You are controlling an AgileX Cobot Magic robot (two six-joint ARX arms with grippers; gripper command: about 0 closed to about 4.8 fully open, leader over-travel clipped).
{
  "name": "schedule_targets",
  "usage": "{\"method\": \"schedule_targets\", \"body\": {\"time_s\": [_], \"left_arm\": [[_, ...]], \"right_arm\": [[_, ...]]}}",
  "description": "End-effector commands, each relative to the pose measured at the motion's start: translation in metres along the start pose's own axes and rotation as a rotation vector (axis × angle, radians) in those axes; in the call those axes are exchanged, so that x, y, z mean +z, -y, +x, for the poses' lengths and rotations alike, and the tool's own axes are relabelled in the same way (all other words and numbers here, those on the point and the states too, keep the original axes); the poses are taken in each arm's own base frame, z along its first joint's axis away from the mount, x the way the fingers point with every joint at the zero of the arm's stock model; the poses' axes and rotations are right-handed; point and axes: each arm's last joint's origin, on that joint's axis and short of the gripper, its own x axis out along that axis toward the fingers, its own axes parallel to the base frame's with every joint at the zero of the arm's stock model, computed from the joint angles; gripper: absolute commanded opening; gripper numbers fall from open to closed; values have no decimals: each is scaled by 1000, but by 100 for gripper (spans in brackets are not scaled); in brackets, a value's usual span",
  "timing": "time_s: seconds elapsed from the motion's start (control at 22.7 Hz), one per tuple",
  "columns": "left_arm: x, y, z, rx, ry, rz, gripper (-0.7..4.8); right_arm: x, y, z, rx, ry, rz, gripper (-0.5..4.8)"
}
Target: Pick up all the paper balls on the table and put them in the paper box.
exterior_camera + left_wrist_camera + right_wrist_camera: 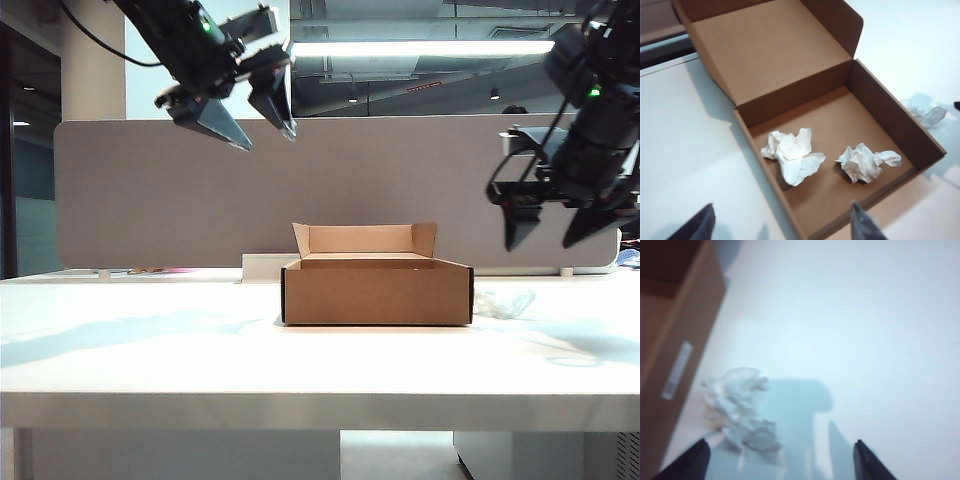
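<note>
matt brown cardboard paper box (790, 60), crumpled paper balls (792, 155)

Office, grey divider panel (150, 190), ceiling striplight (420, 47)

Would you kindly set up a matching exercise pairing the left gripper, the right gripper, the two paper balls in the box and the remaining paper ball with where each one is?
Things:
1. left gripper
2. right gripper
3. two paper balls
4. remaining paper ball

Places:
A. on the table just outside the paper box, on its right in the exterior view
B. open, high above the table, left of the box
C. on the box's floor
D. open, above the table, right of the box

Pairs: 1-B, 2-D, 3-C, 4-A
</note>
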Motion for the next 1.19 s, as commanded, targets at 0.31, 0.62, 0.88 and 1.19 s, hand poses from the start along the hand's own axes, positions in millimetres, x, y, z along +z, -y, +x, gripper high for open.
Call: {"method": "schedule_targets", "body": {"time_s": [0.31,0.62,0.88,1.19], "left_arm": [[3,3,-13,-18,-19,-2,339],[0,3,-14,-19,-46,-6,339],[0,3,-14,-19,-46,-6,339],[0,3,-14,-18,-45,-5,339]], "right_arm": [[-10,3,19,58,-32,11,355],[-18,1,37,91,-40,17,339],[-24,-2,45,150,-68,70,159],[-22,-2,44,172,-58,69,-8]]}}
